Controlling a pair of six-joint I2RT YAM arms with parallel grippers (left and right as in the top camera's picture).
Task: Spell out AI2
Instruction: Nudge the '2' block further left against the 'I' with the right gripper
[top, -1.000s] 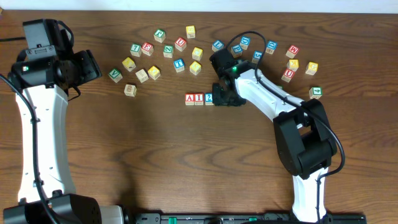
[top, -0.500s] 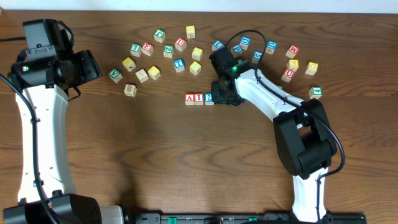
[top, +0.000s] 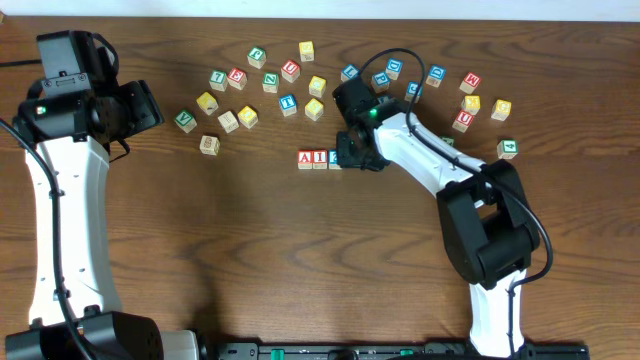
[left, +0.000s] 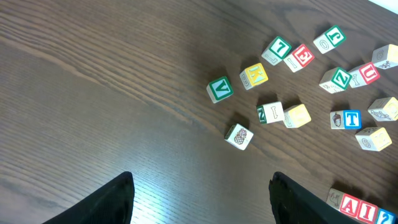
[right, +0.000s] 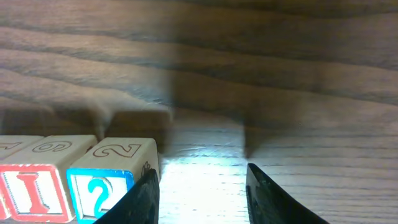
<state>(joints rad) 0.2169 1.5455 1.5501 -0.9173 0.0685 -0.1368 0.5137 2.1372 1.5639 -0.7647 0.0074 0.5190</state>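
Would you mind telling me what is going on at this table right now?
The right arm is working at a row of three wooden cubes near the middle of the table: the A cube, the I cube and the 2 cube, side by side. The right tool is open and empty, one finger right beside the 2 cube. The left tool hangs open over bare wood, holding nothing. The other letter cubes lie scattered along the far side. The word looks spelled.

left gripper (left: 200, 202): up high, far-left, jaws apart, empty | right gripper (right: 200, 186): down low near centre, jaws apart, empty too
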